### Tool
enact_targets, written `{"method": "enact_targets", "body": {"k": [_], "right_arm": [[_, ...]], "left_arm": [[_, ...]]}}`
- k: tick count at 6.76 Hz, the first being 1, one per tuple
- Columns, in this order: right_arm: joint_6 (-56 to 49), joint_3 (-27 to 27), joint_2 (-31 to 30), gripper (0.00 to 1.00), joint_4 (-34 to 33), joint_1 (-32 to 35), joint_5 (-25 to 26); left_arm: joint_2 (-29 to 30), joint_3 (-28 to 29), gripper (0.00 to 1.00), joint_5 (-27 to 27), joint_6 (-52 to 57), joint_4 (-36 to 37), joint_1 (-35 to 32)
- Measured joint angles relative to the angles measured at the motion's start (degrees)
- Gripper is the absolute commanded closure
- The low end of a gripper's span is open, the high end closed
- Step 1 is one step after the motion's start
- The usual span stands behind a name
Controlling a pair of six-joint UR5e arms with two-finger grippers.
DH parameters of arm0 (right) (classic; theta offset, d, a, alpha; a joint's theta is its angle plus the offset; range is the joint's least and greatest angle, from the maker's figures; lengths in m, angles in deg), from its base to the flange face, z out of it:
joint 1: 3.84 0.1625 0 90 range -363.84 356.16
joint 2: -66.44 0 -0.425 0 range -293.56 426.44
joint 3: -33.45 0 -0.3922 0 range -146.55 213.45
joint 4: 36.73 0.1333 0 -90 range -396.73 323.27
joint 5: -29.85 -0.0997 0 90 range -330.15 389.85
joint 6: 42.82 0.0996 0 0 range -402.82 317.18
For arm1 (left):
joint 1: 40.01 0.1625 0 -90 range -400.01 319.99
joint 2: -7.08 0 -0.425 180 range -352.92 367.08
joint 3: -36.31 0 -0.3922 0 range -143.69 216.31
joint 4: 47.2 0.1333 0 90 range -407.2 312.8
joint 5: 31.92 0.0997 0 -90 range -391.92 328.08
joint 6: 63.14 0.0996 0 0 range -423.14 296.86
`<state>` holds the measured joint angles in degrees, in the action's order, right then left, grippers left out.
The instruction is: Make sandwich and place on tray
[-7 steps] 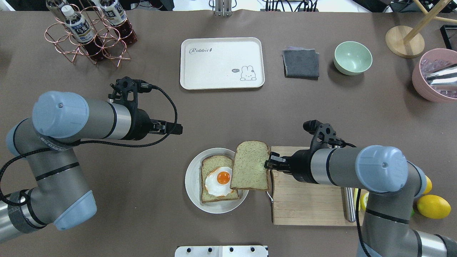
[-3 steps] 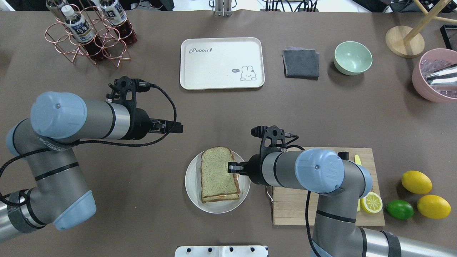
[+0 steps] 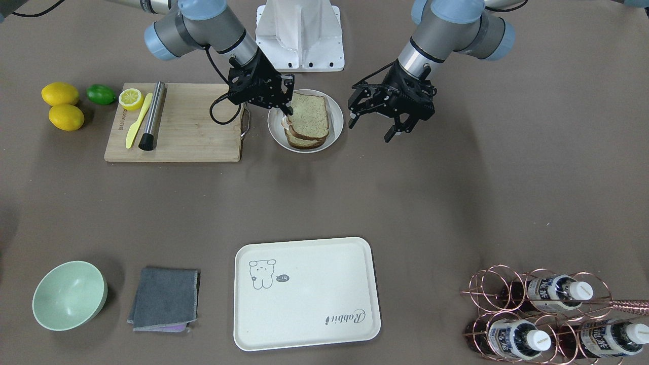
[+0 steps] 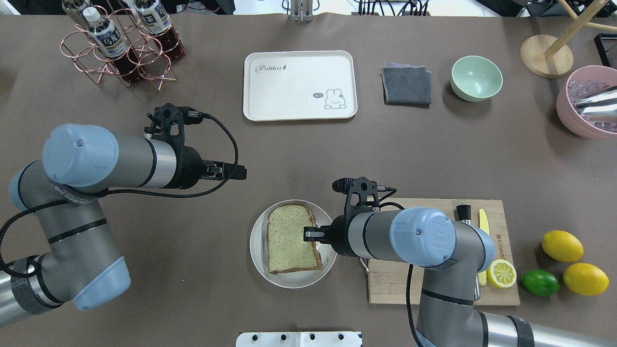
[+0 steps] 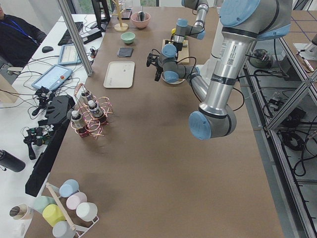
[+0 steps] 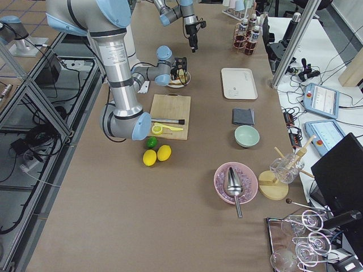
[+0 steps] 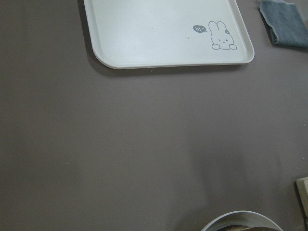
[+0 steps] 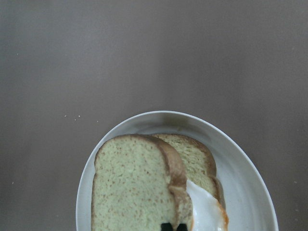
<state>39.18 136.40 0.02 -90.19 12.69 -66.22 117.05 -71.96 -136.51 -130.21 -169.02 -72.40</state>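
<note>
**Sandwich stacked on the plate, right gripper on its top slice**

We see the sandwich point(image 4: 291, 238) lying on the round white plate point(image 4: 258, 243), on the robot's side of the table and well apart from the cream tray point(image 4: 299, 86) on the far side. The top slice point(image 8: 132, 187) covers most of the lower slice point(image 8: 195, 154). It sits a little askew, so in the right wrist view a strip of the lower slice and a lobe of egg white point(image 8: 206, 211) show along one side.

The right gripper point(image 4: 308, 234) reaches in from the side of the wooden cutting board point(image 4: 400, 284). Its jaws are narrow, tips nearly together, pinched on the crust edge of the top slice. The left gripper point(image 3: 371, 126) hovers over the brown table near the plate, touching nothing, its jaws spread wide.

Beside the tray lie a folded grey cloth point(image 4: 407, 86) and a pale green bowl point(image 4: 476, 78). A yellow knife point(image 4: 483, 218) lies on the cutting board, and a half lemon point(image 4: 501, 273) sits at the board's edge.
</note>
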Motion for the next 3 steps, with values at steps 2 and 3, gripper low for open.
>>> {"method": "enact_targets", "body": {"k": [2,3], "right_arm": [[-0.1,-0.2,-0.4,0.52,0.0,-0.7,0.8],[-0.1,-0.2,-0.5,0.01,0.0,-0.7,1.0]], "left_arm": [[0.2,0.1,0.02,0.0,0.0,0.0,0.0],[0.3,0.1,0.02,0.0,0.0,0.0,0.0]]}}
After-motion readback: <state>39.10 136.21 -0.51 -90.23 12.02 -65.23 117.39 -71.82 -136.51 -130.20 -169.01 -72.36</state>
